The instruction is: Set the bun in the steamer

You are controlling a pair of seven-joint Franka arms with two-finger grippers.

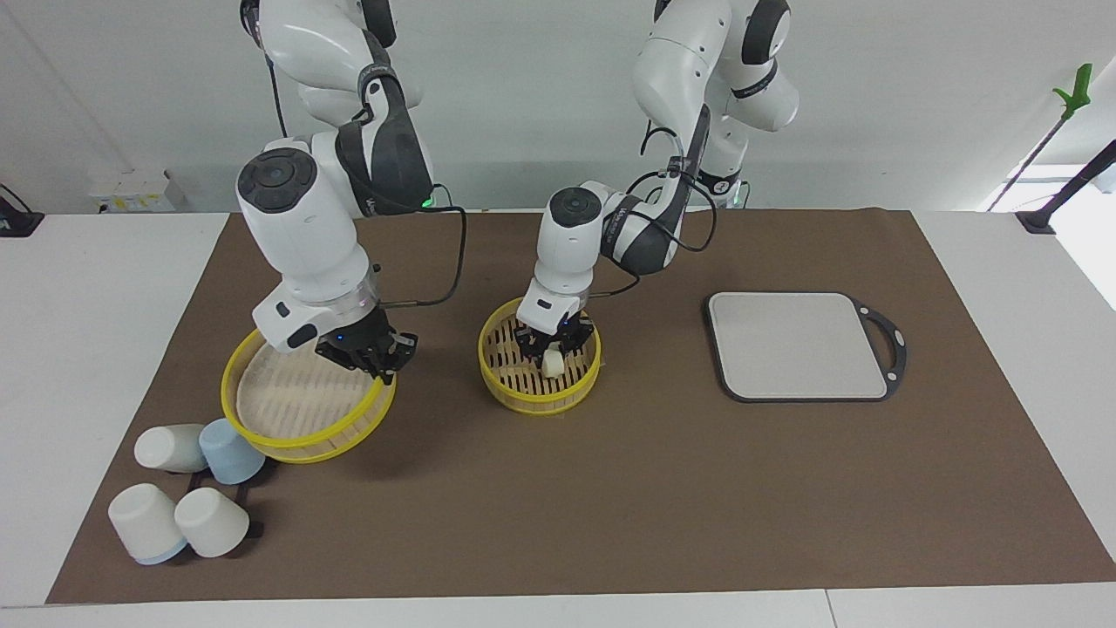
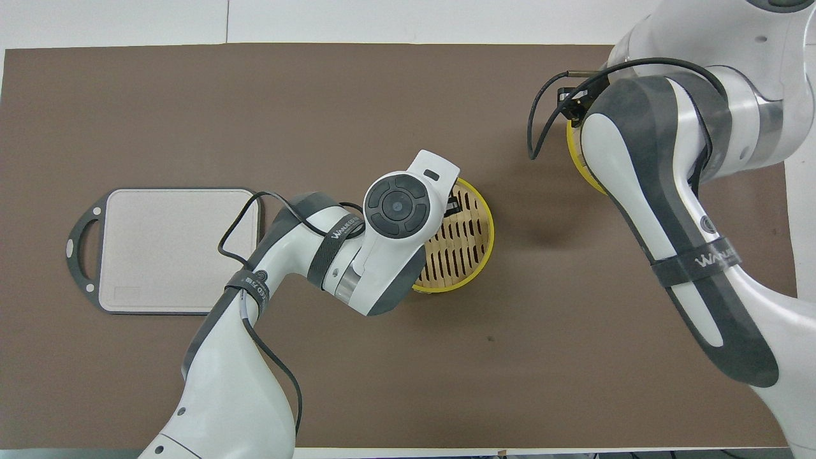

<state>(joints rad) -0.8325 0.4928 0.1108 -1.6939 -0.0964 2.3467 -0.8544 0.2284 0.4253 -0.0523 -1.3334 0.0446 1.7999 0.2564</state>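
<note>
The yellow-rimmed steamer stands at the middle of the mat, and in the overhead view the left arm covers part of the steamer. My left gripper reaches down into it, shut on the small cream-white bun. The bun is low over the slats; I cannot tell whether it touches them. From overhead the bun is hidden and only a black edge of the left gripper shows. My right gripper is shut on the rim of the tilted steamer lid.
A grey square board with a black handle lies toward the left arm's end, also seen from overhead as the board. Several upturned cups, white and one blue, lie beside the lid, farther from the robots.
</note>
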